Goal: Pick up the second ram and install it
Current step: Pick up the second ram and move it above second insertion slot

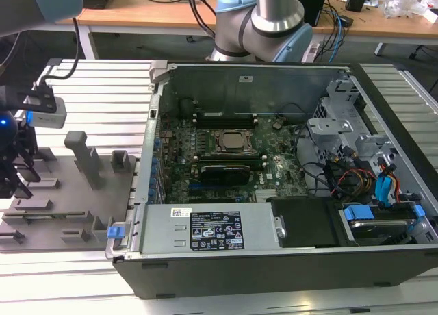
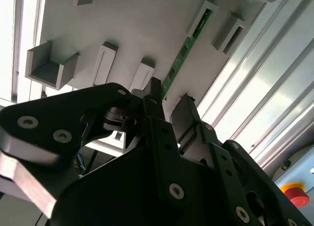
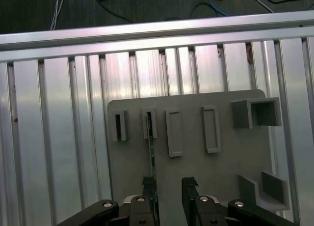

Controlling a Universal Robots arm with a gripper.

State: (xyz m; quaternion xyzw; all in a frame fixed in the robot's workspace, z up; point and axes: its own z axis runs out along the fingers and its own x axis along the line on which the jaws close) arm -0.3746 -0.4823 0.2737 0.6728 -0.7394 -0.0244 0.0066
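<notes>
The second ram [image 3: 149, 147] is a thin green stick standing on edge in a slot of the grey fixture plate [image 3: 225, 162]. It also shows as a green strip [image 2: 184, 51] in the second wrist view. My gripper [image 3: 169, 184] hangs just above the plate at the stick's near end, open. One finger [image 3: 148, 183] lines up with the stick's edge and the other finger [image 3: 190, 183] stands apart from it. In the exterior view my gripper [image 1: 14, 168] is at the far left over the fixture plate [image 1: 68, 216].
An open computer case [image 1: 274, 267] lies to the exterior view's right of the plate, with its motherboard [image 1: 233, 157] and black memory slots [image 1: 226, 116] exposed. Grey fixture blocks [image 1: 85, 157] rise from the plate. The ribbed aluminium table [image 3: 59, 137] lies beneath, and the arm's base [image 1: 263, 27] stands behind the case.
</notes>
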